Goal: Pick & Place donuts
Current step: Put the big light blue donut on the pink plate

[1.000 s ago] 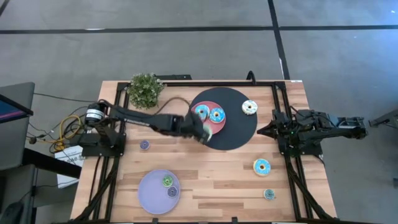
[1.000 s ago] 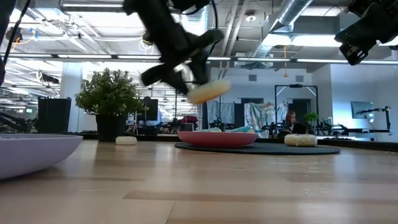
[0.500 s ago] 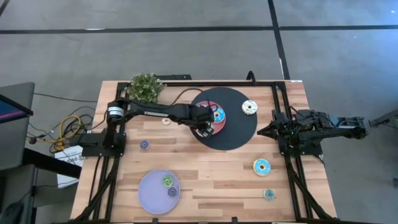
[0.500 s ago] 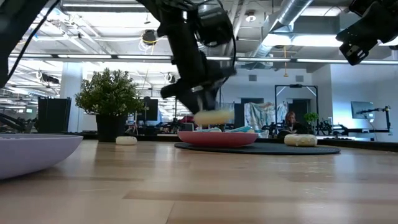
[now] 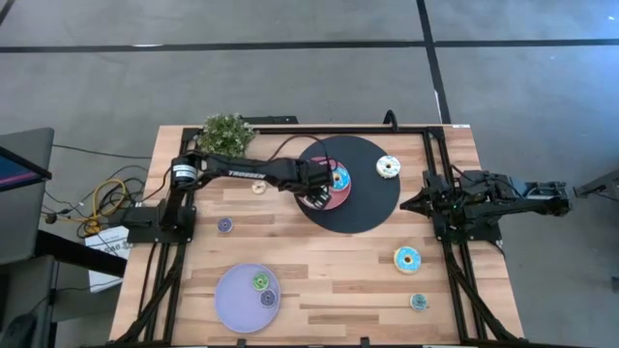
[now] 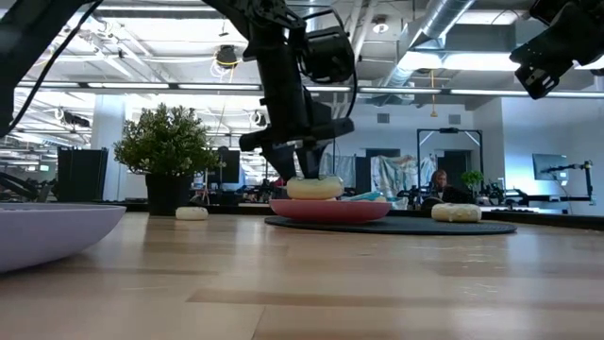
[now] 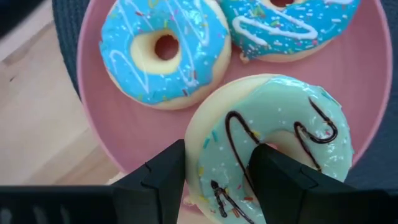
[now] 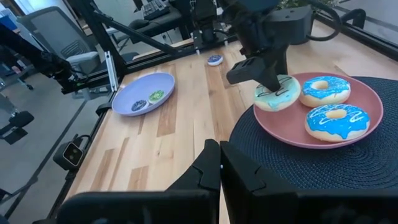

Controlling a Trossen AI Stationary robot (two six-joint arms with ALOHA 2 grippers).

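A green-iced donut with chocolate lines (image 7: 273, 124) sits on the near-left part of the pink plate (image 7: 118, 124), beside two blue-iced donuts (image 7: 165, 50). My left gripper (image 7: 217, 168) is shut on it from above, also seen in the high view as the left gripper (image 5: 311, 196). The low view shows the green donut (image 6: 314, 187) flat on the plate (image 6: 330, 210). My right gripper (image 8: 221, 163) is shut and waits at the table's right edge (image 5: 406, 205). My left gripper holds the green donut by its ring wall (image 7: 217, 149), one finger (image 7: 277, 177) in the hole and the other finger (image 7: 161, 174) outside the rim. The fingers point down from above. The donut lies flat with its underside on the pink plate.
The pink plate rests on a black round mat (image 5: 372, 208), which also carries a white donut (image 5: 388, 166). A blue donut (image 5: 406, 258) and small donuts (image 5: 418, 302) lie on the wood. A lavender plate (image 5: 232, 304) holds two small donuts. A plant (image 5: 227, 135) stands at the far left.
My left gripper has carried the green donut toward the far edge over the pink plate and come down. The donut, which hung tilted in the air a second ago, now lies flat on the plate.
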